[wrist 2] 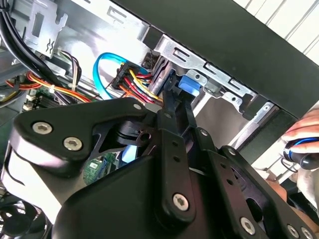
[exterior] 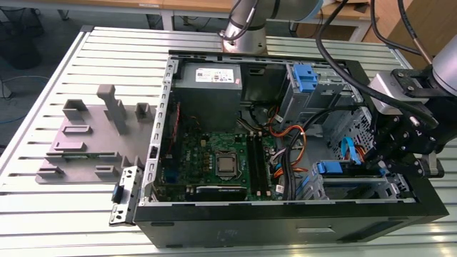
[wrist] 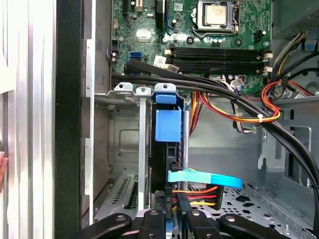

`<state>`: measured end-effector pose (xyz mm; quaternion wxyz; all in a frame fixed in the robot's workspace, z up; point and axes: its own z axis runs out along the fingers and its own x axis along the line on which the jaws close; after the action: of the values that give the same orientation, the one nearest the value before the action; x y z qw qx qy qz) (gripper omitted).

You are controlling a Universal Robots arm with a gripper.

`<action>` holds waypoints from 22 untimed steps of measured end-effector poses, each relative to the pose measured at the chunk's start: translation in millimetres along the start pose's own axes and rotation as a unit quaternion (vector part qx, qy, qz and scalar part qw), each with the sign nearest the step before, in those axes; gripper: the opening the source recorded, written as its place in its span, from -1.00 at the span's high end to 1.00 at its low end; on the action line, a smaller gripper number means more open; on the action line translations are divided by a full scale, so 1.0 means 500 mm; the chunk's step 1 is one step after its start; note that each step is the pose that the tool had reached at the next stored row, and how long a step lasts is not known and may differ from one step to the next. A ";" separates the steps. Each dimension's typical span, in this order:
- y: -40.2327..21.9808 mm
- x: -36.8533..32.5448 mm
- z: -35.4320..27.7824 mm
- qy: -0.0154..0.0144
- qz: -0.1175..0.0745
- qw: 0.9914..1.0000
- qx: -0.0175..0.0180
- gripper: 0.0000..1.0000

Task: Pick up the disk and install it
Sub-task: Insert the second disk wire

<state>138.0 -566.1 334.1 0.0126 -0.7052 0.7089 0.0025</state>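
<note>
The disk [wrist: 170, 149] stands edge-on in a slot of the metal drive cage [wrist: 123, 144], with its blue carrier tab [wrist: 168, 124] at the end nearer the motherboard. In the exterior view that blue tab [exterior: 329, 167] shows at the case's front corner on the exterior view's right. My gripper [wrist: 169, 221] is at the disk's cabled end, with a black finger on each side of its edge. A blue data cable [wrist: 204, 178] and red-yellow power wires run in beside the fingers. In the second wrist view my gripper [wrist 2: 172, 98] is at the disk's end away from the blue tab [wrist 2: 188, 84].
The open computer case [exterior: 286, 227] lies on a slatted table. Inside are a motherboard [exterior: 214, 160], a grey power supply [exterior: 208, 80] and a blue bracket [exterior: 304, 79]. Thick black cables [wrist: 224, 99] cross above the cage. A grey fixture [exterior: 85, 134] sits beside the case. A hand [wrist 2: 304, 132] is outside the case wall.
</note>
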 end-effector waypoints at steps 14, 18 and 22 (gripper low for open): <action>0.005 -0.003 0.000 -0.003 0.000 1.000 0.000 0.53; 0.006 -0.003 0.000 -0.003 0.000 1.000 0.000 0.53; 0.008 -0.004 0.000 -0.003 0.000 1.000 0.000 0.53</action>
<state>134.1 -564.3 333.9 0.0149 -0.7051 0.7089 0.0044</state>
